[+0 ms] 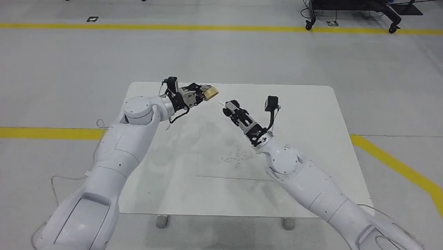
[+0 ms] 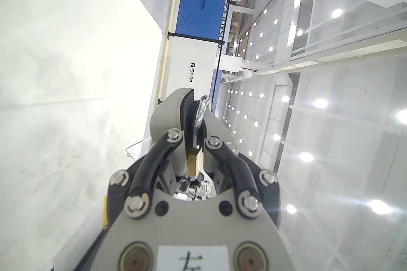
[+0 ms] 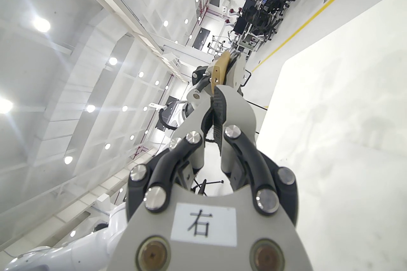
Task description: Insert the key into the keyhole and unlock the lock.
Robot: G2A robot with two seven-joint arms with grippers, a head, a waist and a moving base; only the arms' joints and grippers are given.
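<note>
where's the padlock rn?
Top view: the brass padlock is held up in the left claw over the far-left part of the white table, its free end facing the right claw just to its right.

The left hand (image 2: 194, 108), at 11 o'clock from the counter's (image 1: 311, 174) middle, carries a white label (image 2: 193, 258) with one black handwritten character on its base plate, between two brass screw heads. The right hand (image 3: 219, 94), near 12 o'clock, bears a second label (image 3: 203, 224) with a different character. Behind, a blue panel (image 2: 203, 5) and a white panel (image 2: 192, 72) each show a logo and a brand word.
</note>
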